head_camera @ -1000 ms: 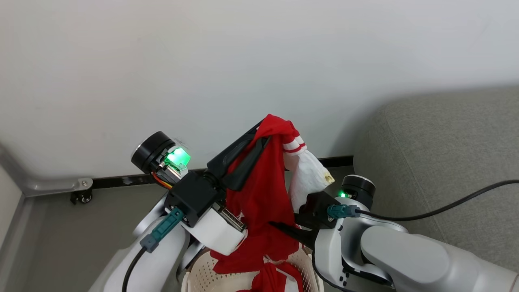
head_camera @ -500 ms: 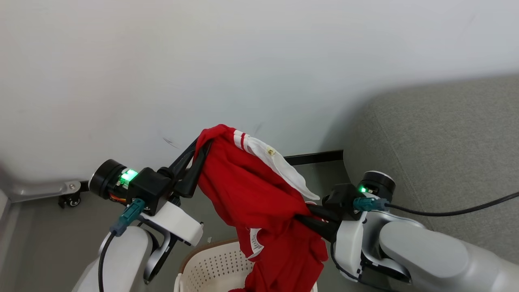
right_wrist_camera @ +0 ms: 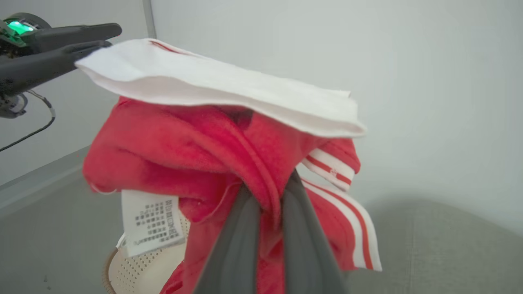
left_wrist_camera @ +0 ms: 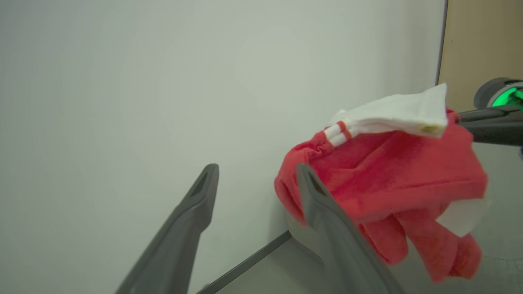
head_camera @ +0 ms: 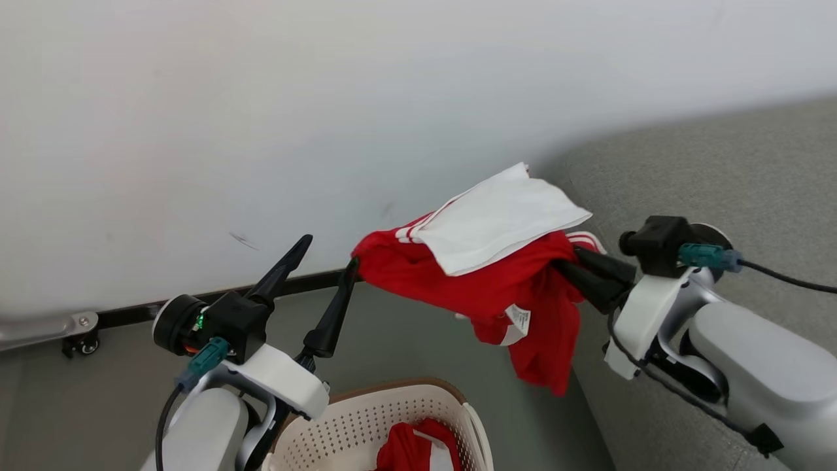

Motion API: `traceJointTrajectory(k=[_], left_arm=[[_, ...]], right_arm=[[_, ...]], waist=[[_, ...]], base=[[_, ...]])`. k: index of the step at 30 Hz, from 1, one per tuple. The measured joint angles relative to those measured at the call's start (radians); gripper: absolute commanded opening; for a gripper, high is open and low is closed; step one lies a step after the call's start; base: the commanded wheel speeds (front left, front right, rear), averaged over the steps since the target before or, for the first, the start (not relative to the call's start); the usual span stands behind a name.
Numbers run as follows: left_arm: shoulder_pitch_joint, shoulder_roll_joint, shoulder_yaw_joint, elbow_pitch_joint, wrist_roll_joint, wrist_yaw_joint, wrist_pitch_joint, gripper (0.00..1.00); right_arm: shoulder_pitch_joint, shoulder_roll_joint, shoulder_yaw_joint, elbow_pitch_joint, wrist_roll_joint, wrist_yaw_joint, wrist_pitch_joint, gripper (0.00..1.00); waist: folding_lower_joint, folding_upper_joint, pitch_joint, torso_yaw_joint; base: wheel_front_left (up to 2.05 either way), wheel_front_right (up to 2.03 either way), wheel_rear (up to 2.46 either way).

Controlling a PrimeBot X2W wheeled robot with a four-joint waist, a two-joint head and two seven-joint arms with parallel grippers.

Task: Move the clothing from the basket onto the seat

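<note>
One piece of the clothing [head_camera: 497,288], red with a white panel and white stripes, hangs in the air from my right gripper [head_camera: 567,269], which is shut on a bunch of its fabric. The right wrist view has the clothing [right_wrist_camera: 184,151] gathered between the right gripper [right_wrist_camera: 269,188] fingers, a white tag dangling. My left gripper [head_camera: 325,256] stands open beside the garment's left end, nothing between its fingers; it appears again as the left gripper [left_wrist_camera: 256,173]. Below, the cream basket [head_camera: 451,399] holds a second red garment [head_camera: 409,448]. The grey seat [head_camera: 719,170] lies to the right.
A pale wall rises close behind both grippers, with a dark skirting strip [head_camera: 131,314] along the grey floor. A metal bracket with a small castor [head_camera: 72,343] stands at the far left. A black cable [head_camera: 785,278] runs from my right wrist over the seat.
My left gripper has opened and let go of the red garment. The garment now hangs from the right gripper alone, which has carried it rightward, up to the seat's edge. The head view has shifted.
</note>
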Motion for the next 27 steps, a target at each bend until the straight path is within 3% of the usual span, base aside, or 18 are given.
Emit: traceJointTrajectory(k=[27], left_arm=[[0.033,-0.027,-0.173,-0.102,-0.089,-0.040,-0.019,1.00]], right_arm=[[0.262,-0.132,-0.456,-0.002,-0.041,0.000,0.000,0.00]], waist=[[0.0000,0.0000,-0.019,-0.131]], base=[[0.00,0.00,0.00]])
